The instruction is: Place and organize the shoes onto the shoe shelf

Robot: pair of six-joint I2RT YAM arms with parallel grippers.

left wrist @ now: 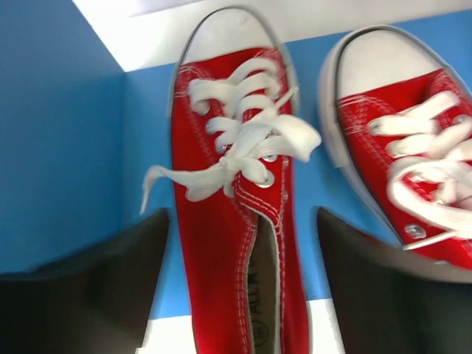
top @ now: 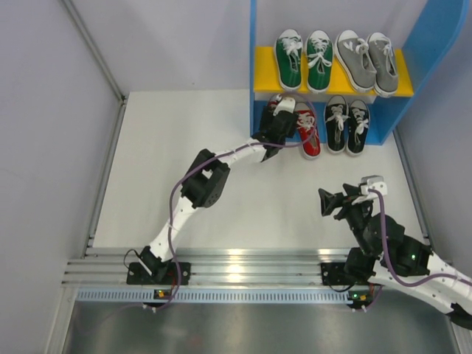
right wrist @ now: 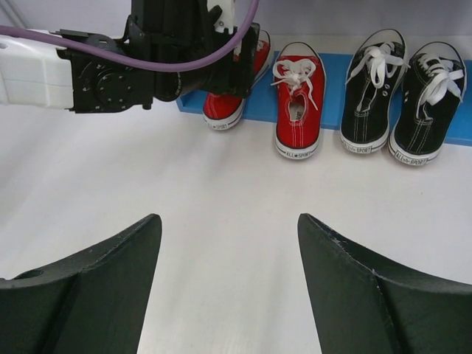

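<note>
Top external view first, says Ana: the left arm [top: 209,179] reaches far and right to the shoe shelf [top: 436,44], with its wrist over the left slot of the lower board. How do its jaws stand?

Ben: The left wrist view answers that. They stand wide apart, one on each side of the left red shoe [left wrist: 228,221]. Blue board shows clearly on the left of the shoe and a slimmer gap on the right, so they hold nothing. The shoe lies straight ahead between them, its long axis near to far, toe at the back wall and heel toward the arm.

Ana: And its mate?

Ben: The right red shoe [left wrist: 413,147] sits just beside it. The black pair [top: 346,125] fills the right slot. Above, on the yellow board [top: 265,74], the green pair [top: 304,59] and the grey pair [top: 366,60] sit side by side.

Ana: Which arm matters next?

Ben: The left one, he judges. Every pair is on the shelf, and a straight pull back along the shoe's axis should clear the laces. The right arm [top: 383,236] is well apart, its jaws wide and empty over the white surface [top: 184,147].
</note>
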